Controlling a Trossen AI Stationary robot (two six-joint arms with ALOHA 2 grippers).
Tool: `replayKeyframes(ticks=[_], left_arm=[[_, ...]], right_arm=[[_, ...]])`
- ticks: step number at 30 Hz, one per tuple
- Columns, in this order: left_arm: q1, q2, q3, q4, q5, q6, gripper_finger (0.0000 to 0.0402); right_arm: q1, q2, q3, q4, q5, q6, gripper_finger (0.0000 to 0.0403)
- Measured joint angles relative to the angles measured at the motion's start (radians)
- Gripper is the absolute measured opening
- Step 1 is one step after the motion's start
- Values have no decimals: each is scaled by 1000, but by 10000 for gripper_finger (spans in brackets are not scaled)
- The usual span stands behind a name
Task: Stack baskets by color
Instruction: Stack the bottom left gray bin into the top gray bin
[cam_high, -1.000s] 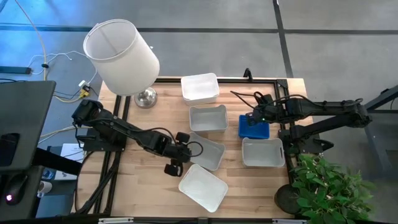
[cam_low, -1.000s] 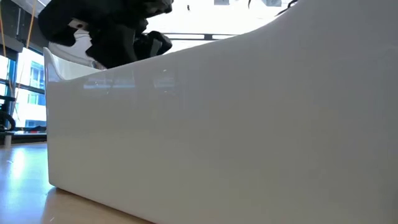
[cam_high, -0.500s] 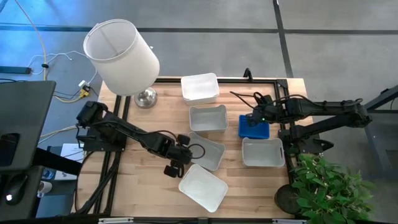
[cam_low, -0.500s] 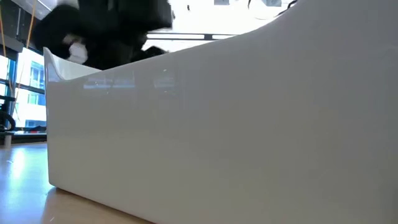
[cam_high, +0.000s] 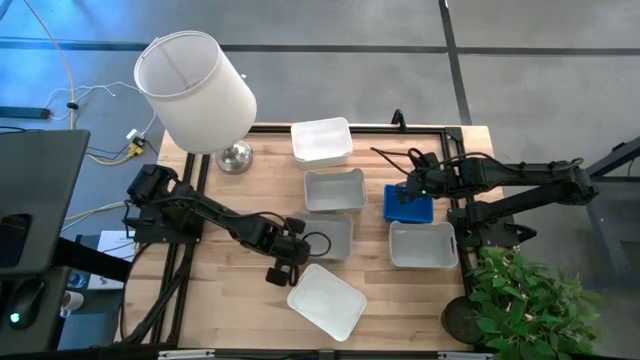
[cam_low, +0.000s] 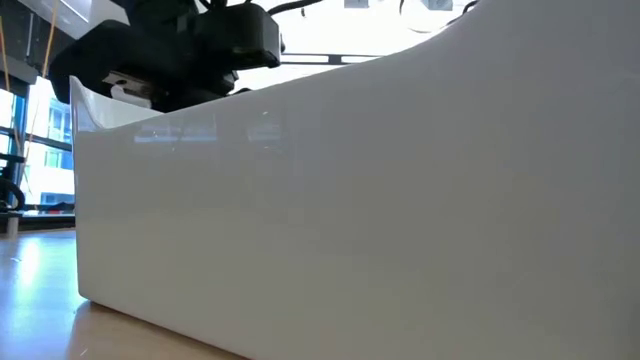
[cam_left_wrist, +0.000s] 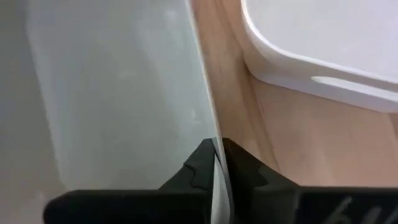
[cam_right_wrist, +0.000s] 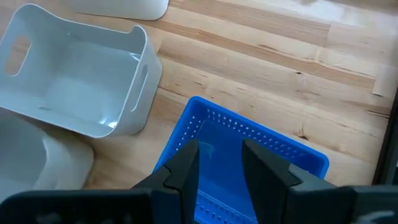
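The left gripper (cam_left_wrist: 217, 163) pinches the wall of a grey basket (cam_high: 333, 238) mid-desk; next it must lift it onto another grey basket (cam_high: 334, 190). The right gripper (cam_right_wrist: 221, 163), fingers spread, hovers over the blue basket (cam_right_wrist: 249, 155) near the right edge.

Right gripper (cam_right_wrist: 221, 163) fingers apart over blue basket (cam_right_wrist: 249, 163); grey basket (cam_right_wrist: 74, 81) beside.

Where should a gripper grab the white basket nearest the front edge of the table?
Take the tilted white basket by its thin upright rim, coming from above with one finger inside the wall and one outside. It sits open side up, and the left gripper holds its neighbour that way.
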Motion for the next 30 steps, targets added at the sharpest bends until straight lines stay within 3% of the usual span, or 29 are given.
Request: replayKeyframes(ticks=[17, 30], left_arm=[[-12, -20, 100, -17, -20, -51, 1], [76, -42, 311, -179, -177, 73, 0]], right_arm=[[39, 0, 0, 1, 29, -17, 108], [91, 0, 0, 28, 69, -17, 108]])
